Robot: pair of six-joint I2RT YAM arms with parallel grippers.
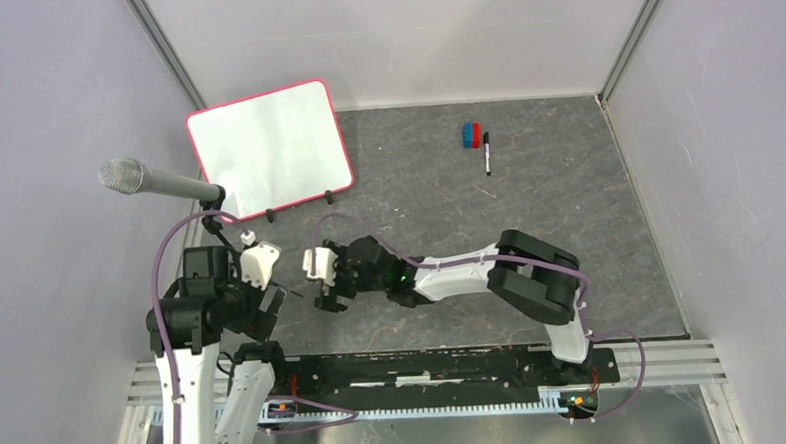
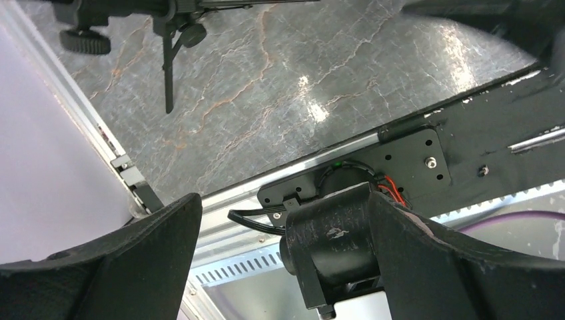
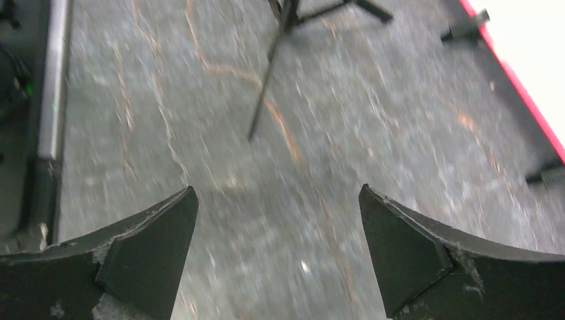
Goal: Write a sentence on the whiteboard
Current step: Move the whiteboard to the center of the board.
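Your whiteboard [image 1: 271,147] sits blank at 10 o'clock on the table [image 1: 570,234], apparently propped on its black clips [image 1: 328,196] to face the arms, while the marker [image 1: 486,154] lies at 1 o'clock and your left tool [image 2: 283,200] and right tool [image 3: 276,193] hang spread and empty, so writing likely waits on fetching it.

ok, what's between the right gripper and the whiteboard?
Just bare table from the right gripper to the whiteboard and its clips; the mic stand leg sits off to one side. Right wrist view shows it.
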